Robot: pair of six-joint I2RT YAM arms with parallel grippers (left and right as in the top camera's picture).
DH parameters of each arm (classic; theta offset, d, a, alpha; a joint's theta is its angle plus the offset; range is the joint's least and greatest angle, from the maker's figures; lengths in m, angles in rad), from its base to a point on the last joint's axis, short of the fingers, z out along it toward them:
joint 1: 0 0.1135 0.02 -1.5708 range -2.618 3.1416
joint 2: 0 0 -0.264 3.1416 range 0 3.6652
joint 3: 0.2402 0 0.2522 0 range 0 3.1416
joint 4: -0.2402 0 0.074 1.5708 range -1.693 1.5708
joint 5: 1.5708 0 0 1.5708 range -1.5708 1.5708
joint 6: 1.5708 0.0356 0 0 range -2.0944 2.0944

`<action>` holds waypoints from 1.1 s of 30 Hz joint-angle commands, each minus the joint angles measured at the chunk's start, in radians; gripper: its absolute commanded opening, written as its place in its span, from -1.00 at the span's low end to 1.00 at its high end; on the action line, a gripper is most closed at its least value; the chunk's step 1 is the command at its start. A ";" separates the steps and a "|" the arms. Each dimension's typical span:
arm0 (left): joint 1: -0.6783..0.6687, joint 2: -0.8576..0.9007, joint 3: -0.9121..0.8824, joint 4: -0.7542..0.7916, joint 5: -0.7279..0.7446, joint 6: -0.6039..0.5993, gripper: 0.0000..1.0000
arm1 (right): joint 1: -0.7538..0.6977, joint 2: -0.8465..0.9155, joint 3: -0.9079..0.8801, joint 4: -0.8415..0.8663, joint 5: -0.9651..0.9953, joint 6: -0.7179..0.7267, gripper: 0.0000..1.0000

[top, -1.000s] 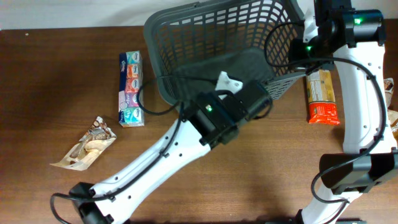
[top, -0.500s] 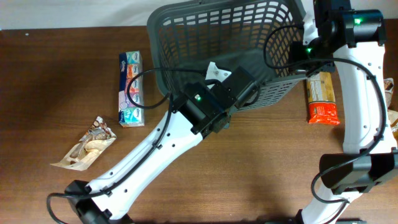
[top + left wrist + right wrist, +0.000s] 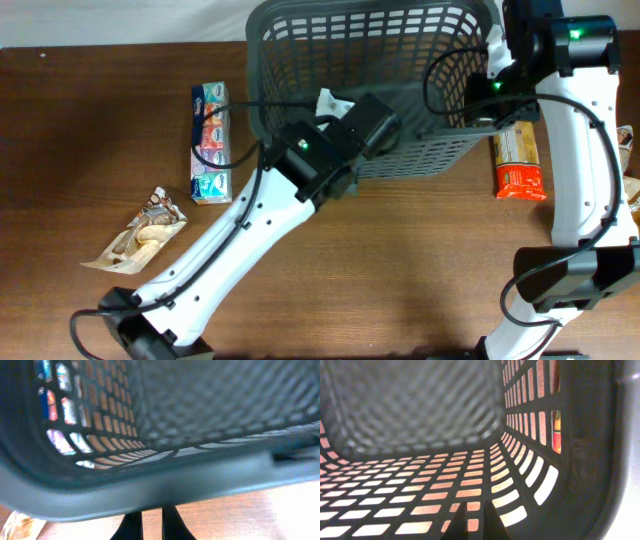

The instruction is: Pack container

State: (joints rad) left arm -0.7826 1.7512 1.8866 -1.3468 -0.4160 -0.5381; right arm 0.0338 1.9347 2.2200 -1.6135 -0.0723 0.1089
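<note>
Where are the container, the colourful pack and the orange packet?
container (image 3: 350, 50): overhead view, lattice wall.
colourful pack (image 3: 210, 143): overhead view, top face.
orange packet (image 3: 520, 180): overhead view, red lower end.

surface (image 3: 420, 270): brown wood.
tissue pack (image 3: 210, 143): flat, well left of the left end effector (image 3: 150, 516).
snack wrapper (image 3: 135, 240): crumpled, farther left, nearer the robot.
orange packet (image 3: 518, 160): flat, near the right end effector (image 3: 472, 517), robot-side.

We look down on a dark brown, wood-grained bench (image 3: 420, 260) that fills nearly the whole overhead view. Beyond its far edge, toward the far left corner, we see a pale strip (image 3: 110, 20). The light is soft and even, with a faint sheen near the bench's left edge.
</note>
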 commanded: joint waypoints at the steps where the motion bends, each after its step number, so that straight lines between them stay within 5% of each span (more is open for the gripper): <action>1: 0.051 0.009 -0.008 -0.008 -0.019 0.021 -0.96 | 0.006 0.002 0.007 -0.020 -0.006 -0.001 -0.92; 16: 0.049 -0.031 -0.007 -0.015 -0.018 0.087 -0.96 | 0.006 0.002 0.046 0.006 -0.112 -0.001 -0.92; 28: 0.031 -0.282 -0.007 -0.016 -0.016 0.087 -0.96 | 0.004 0.002 0.465 -0.081 -0.152 0.003 -0.92; 33: 0.031 -0.418 -0.007 -0.069 -0.050 0.087 -0.96 | -0.017 -0.029 0.595 -0.085 0.077 0.097 -0.92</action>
State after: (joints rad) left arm -0.7479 1.4082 1.8812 -1.3884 -0.4248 -0.4633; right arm 0.0326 1.9297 2.7571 -1.6924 -0.1761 0.1287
